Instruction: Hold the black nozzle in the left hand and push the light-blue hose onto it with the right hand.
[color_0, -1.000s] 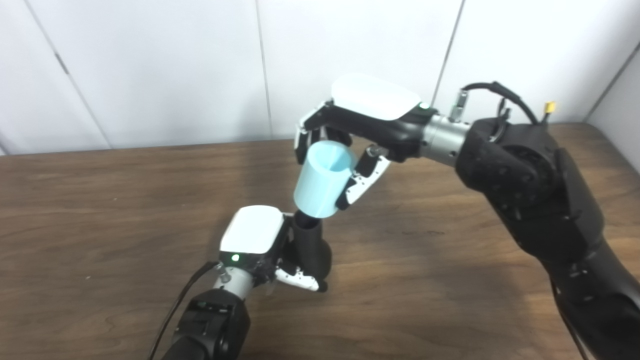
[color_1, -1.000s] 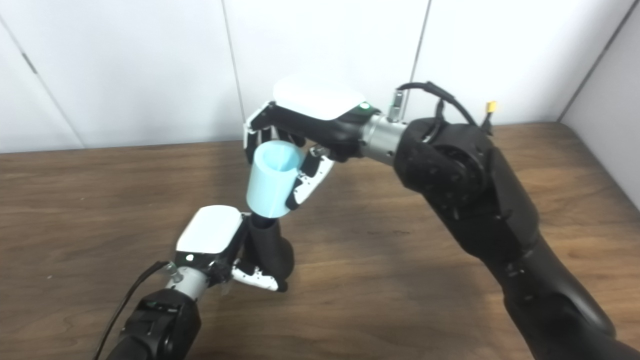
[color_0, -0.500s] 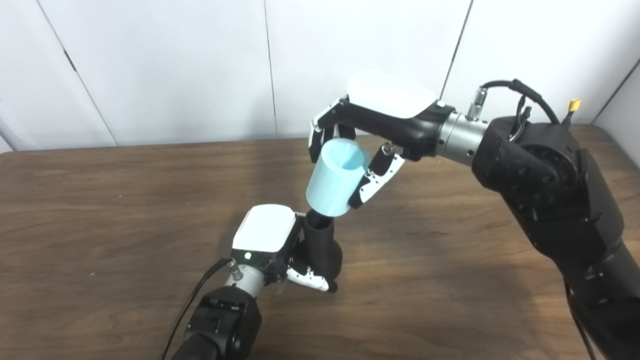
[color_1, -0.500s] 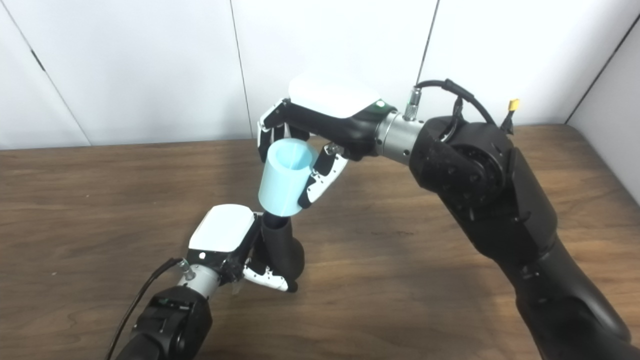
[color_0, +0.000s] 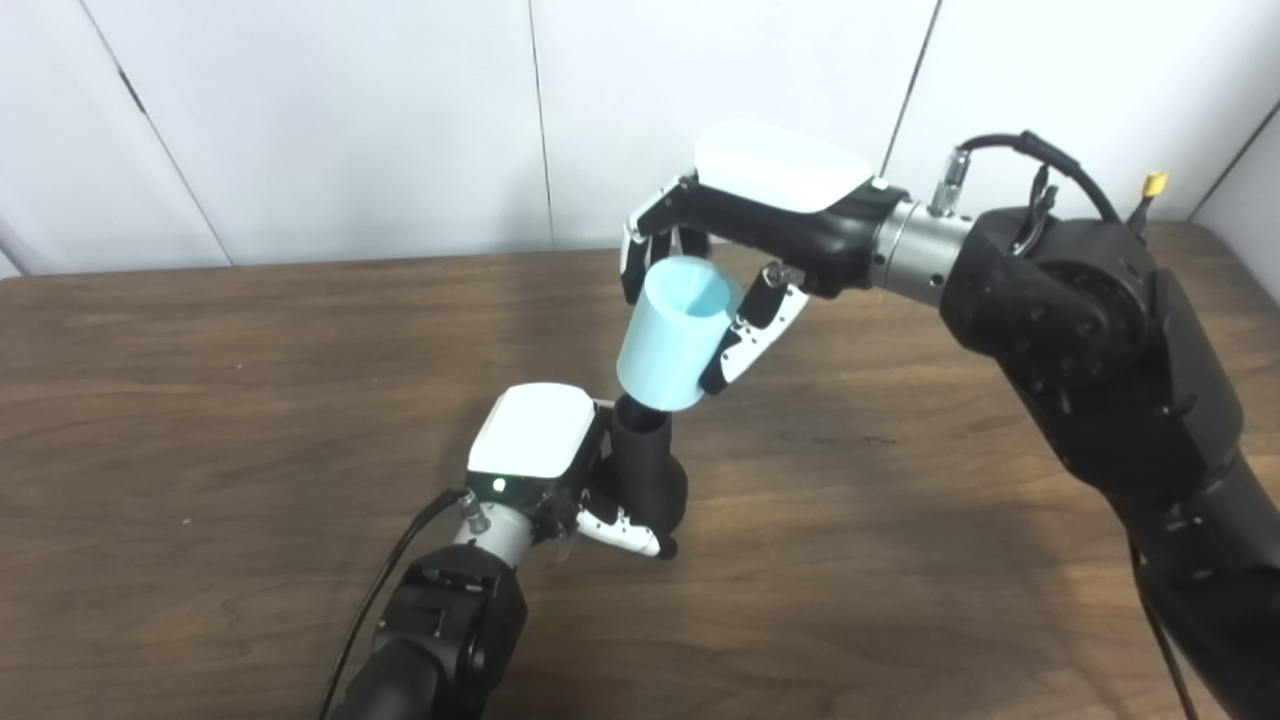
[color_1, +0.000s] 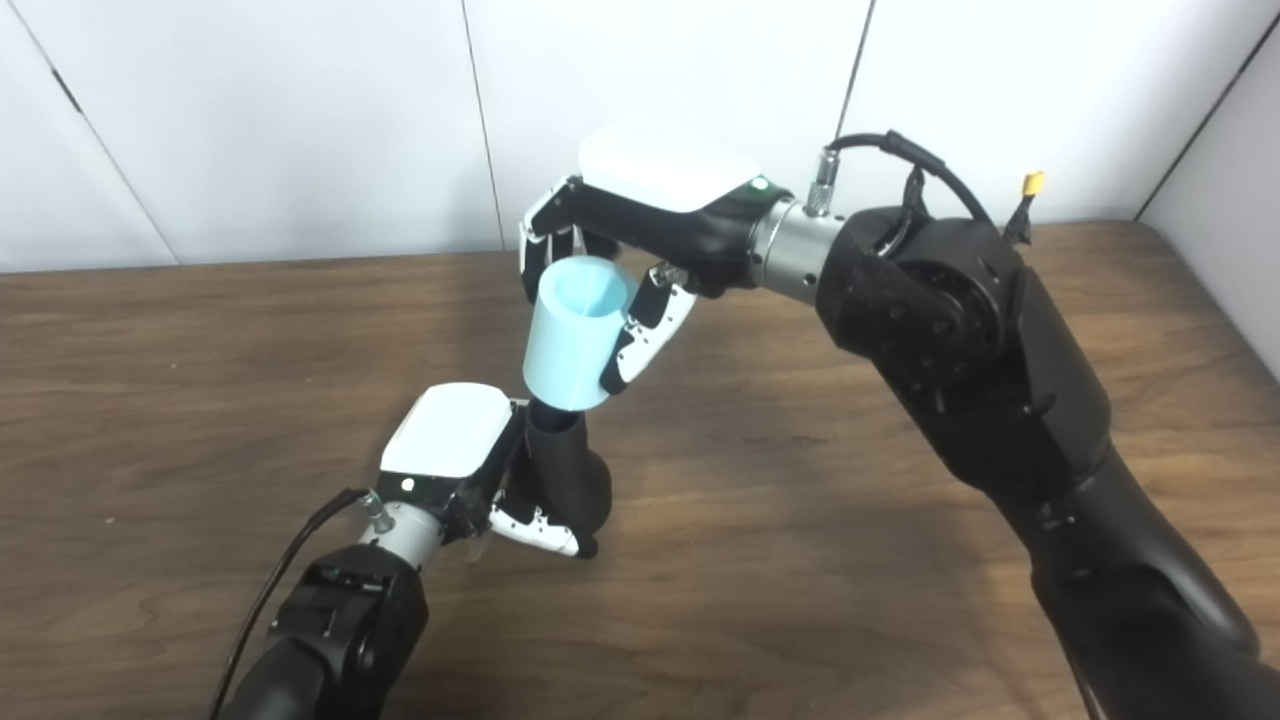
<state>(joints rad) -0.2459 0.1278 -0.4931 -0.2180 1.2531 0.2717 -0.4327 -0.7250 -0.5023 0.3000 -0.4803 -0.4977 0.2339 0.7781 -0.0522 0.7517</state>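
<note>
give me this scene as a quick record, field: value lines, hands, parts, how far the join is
left hand: shut on the black nozzle, held upright on the table
right hand: shut on the light-blue hose, a short open cylinder, tilted
join: hose's lower end is just above the nozzle's tip; most of the nozzle shows below it
surface: brown wooden table
backdrop: white wall panels

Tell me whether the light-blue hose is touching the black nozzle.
Not touching yet. In the right eye view, the black nozzle's open mouth still shows below the light-blue hose's lower rim.
</note>
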